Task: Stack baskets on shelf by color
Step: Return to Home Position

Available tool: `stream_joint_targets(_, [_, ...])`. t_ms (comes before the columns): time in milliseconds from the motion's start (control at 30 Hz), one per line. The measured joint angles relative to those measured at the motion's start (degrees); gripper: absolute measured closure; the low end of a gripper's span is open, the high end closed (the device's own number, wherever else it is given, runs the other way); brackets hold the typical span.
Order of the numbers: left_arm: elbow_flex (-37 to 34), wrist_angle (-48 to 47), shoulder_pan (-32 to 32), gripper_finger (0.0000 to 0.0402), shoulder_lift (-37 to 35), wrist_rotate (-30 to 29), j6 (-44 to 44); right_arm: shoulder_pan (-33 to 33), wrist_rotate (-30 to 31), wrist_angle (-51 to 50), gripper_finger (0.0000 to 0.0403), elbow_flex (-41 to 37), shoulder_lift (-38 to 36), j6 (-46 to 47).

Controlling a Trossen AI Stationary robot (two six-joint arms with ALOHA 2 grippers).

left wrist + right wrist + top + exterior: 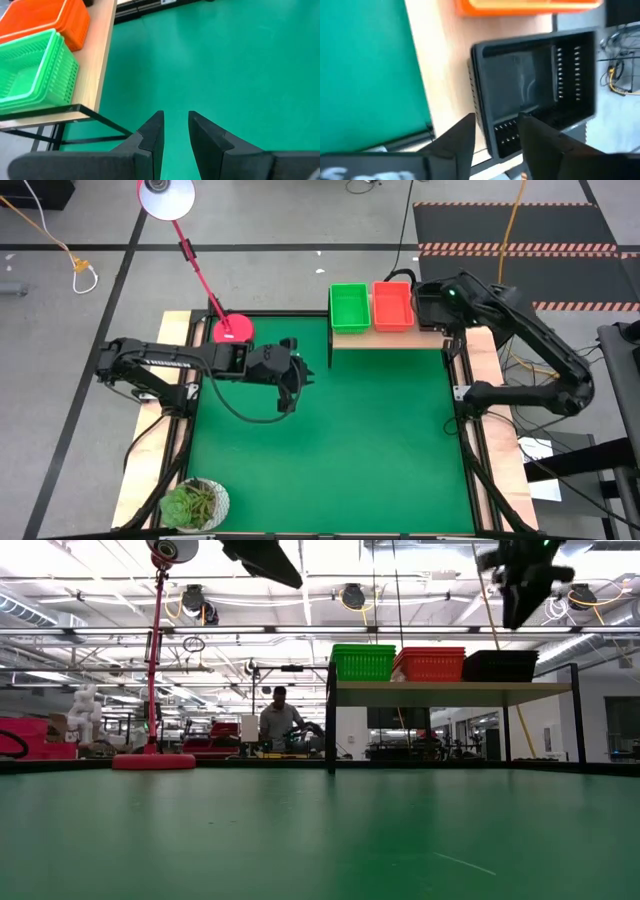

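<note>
The baskets (349, 308) sit colour-sorted on the shelf (390, 338) at upper centre, so you likely just draw the spread, empty right tool (495, 122) home; the left tool (176, 117) waits mid-frame, slightly parted.

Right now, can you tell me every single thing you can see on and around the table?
green baskets: one stack, green, left end of the shelf
orange-red baskets: one stack, orange-red, middle of the shelf
black baskets: one stack, black, right end of the shelf
shelf: one, light wood on black legs, at the table's edge
lamp: one, red with a white head, left of the shelf
plant: one, green, lower left corner in the high view
table: one, green top
person: one, far off in the room behind
left gripper: open, empty, above the table's left side
right gripper: open, empty, above the black baskets
</note>
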Motion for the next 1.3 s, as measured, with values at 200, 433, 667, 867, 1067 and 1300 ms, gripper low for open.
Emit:
stream_joint_targets(200, [0.09,0.53,-1.11,0.0311,-0.81,-0.94,-0.63,12.13,-10.24,7.24,0.0248,0.88,-5.7,18.76])
stream_joint_targets(433, [-0.32,1.73,-2.67,0.0312,-2.64,-7.16,-5.03,30.59,-9.99,27.12,0.0336,-6.34,-9.88,31.36])
stream_joint_targets(667, [-6.52,7.75,-5.47,0.0332,-5.86,-7.85,-8.08,43.23,-7.67,60.02,0.039,-26.43,-13.32,26.75])
stream_joint_targets(867, [-16.25,15.63,-7.2,0.0395,-8.8,-7.95,-7.83,46.98,-7.11,70.43,0.04,-38.29,-13.56,25.49])
stream_joint_targets(1067, [-27.19,33.67,-7.77,0.0389,-10.14,-7.65,-10.18,49.5,-7.19,76.41,0.0401,-47.37,-15.03,27.99])
stream_joint_targets(1300, [-35.85,44.56,-7.51,0.0392,-10.73,-7.51,-9.7,50.71,-7.26,82.96,0.0402,-55.01,-16.95,26.36])
